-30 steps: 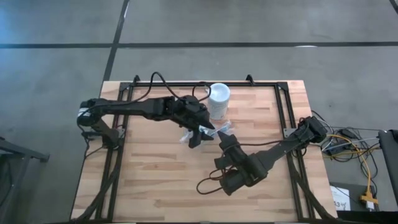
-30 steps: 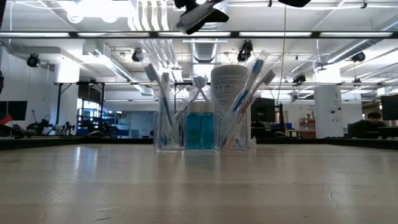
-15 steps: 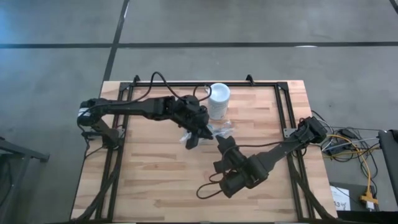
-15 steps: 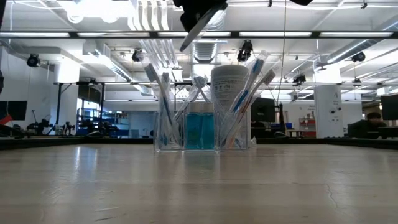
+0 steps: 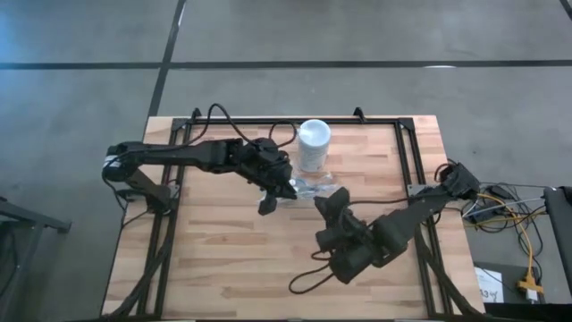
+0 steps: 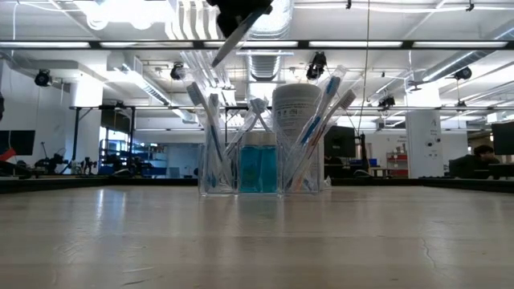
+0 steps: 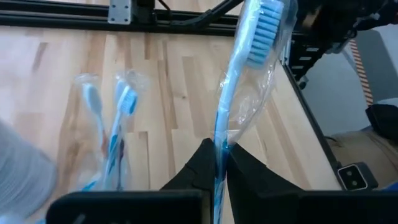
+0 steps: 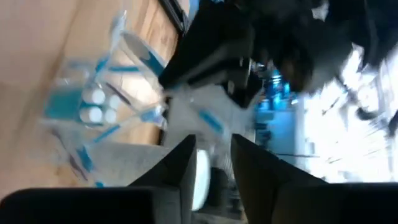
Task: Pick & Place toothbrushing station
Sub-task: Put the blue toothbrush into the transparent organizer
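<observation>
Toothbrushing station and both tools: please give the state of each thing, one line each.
Left tool: shut on a wrapped toothbrush, held above the table.
Right tool: slightly open, holding nothing.
Clear holder: upright, holding toothbrushes and teal tubes.
White cup: upright behind the holder.

No legible text or labels.
</observation>
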You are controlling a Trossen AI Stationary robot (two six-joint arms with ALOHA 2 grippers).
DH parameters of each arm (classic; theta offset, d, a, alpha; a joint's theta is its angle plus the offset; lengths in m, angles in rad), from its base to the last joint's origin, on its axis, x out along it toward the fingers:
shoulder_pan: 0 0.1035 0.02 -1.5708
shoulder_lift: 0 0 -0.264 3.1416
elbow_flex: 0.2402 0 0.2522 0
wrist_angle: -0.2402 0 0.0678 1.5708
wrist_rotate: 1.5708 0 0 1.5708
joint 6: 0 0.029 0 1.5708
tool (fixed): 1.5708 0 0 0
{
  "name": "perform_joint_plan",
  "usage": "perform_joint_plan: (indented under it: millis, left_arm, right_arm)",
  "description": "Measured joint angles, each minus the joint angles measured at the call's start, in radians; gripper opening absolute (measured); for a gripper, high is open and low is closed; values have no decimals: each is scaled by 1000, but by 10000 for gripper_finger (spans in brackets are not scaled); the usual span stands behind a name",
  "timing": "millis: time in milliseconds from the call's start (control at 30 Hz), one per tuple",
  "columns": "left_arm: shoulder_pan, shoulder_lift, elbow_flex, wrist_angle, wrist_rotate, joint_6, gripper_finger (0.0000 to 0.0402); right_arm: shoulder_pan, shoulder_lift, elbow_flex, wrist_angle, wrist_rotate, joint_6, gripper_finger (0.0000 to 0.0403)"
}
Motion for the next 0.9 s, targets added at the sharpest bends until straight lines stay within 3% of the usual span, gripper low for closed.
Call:
perform_joint_plan:
  millis: [133,300,533,667,800,900]
  left_arm:
    - [-4,-92,-89,15,-26,4,20]
    - [-42,-297,-309,159,-81,0,20]
    - [-109,-598,-668,537,-135,-32,20]
    - [-128,-717,-783,630,-158,-51,20]
    - [-144,-807,-839,644,-161,-53,20]
    - [-161,-849,-875,658,-160,-39,20]
  right_arm:
    - [13,-73,0,4,-102,138,117]
    - [18,-149,-2,40,-314,275,128]
    - [8,-209,-119,348,-488,133,130]
    - [-51,-285,-257,617,-793,63,132]
    - [-146,-384,-508,1065,-1179,59,131]
    - [-226,-436,-708,1357,-1335,144,128]
